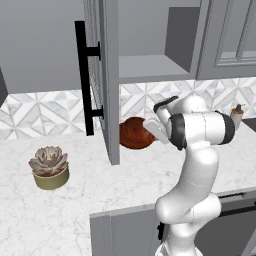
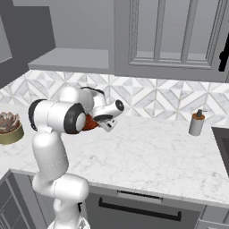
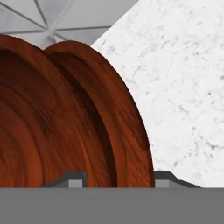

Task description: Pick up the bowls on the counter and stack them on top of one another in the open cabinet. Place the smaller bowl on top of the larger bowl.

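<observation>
Between the gripper's fingers, at their rims: both bowls, one lying in the other, tilted above the counter [image 3: 183, 87] below the open cabinet [image 1: 150, 67]. Likely risks: slipping from that thin edge hold, or clipping the cabinet door [image 1: 107, 80] on the lift.

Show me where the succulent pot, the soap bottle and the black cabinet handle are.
succulent pot [image 1: 50, 178], left base view, on its tan side wall.
soap bottle [image 2: 196, 125], right base view, on its body.
black cabinet handle [image 1: 83, 80], left base view, on the long vertical bar.

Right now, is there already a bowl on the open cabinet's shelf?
No, the open cabinet shelf is bare, and two reddish-brown bowls sit below at counter level.
</observation>
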You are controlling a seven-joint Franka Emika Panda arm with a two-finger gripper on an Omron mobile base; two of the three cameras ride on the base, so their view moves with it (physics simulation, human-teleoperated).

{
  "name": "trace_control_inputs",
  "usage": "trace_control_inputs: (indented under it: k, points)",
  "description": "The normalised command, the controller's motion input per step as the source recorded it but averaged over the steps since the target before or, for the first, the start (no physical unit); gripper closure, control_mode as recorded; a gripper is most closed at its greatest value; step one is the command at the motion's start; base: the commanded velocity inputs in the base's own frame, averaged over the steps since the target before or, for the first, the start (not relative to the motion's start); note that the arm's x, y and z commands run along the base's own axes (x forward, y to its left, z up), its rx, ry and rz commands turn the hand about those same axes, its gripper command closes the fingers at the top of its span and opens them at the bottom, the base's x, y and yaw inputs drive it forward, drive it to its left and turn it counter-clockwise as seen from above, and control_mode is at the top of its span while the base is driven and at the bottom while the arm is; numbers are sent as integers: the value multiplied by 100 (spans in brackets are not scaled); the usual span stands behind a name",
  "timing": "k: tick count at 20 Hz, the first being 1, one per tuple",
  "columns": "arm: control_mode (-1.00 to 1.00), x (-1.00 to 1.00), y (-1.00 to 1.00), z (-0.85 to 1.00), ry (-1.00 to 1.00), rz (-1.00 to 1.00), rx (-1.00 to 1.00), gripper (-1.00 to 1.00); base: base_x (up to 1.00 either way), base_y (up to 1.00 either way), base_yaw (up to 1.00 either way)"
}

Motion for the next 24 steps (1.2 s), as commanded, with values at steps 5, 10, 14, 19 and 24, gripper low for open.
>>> trace_control_inputs:
  k: [5, 10, 14, 19, 24]
  points:
    - [-100, -63, -24, 65, -1, -6, 4, 100, 0, 0, 0]
    - [-100, -57, -10, 87, -3, -13, 0, 100, 0, 0, 0]
    - [-100, -47, 0, 100, -6, -13, 1, 100, 0, 0, 0]
    - [-100, -45, -2, 100, -2, -18, 3, 100, 0, 0, 0]
    - [-100, -23, 0, 100, 0, -24, 0, 100, 0, 0, 0]
